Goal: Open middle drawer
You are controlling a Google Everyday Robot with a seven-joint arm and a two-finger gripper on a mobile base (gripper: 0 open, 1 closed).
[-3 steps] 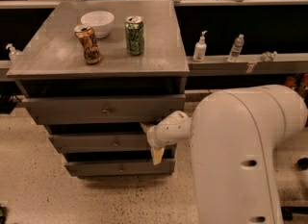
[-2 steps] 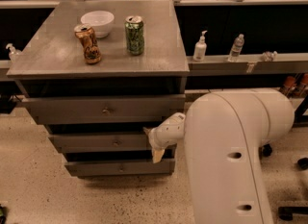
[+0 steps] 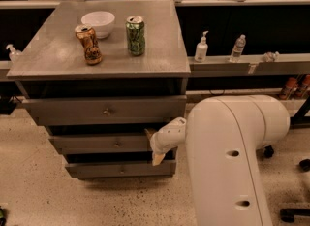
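End effector [image 3: 154,147] at middle drawer [image 3: 99,143] right end; on cabinet top [image 3: 55,53]: bowl [image 3: 98,23] behind left can [image 3: 89,44], right can [image 3: 135,36].

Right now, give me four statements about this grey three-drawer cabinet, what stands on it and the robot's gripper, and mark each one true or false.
1. The round white bowl stands on the grey cabinet top. True.
2. The green drink can lies on its side. False: it stands upright.
3. The gripper is at the right end of the middle drawer, the wide grey one with a small round knob. True.
4. The brown drink can sits inside the bowl. False: it stands on the cabinet top, in front of the bowl.
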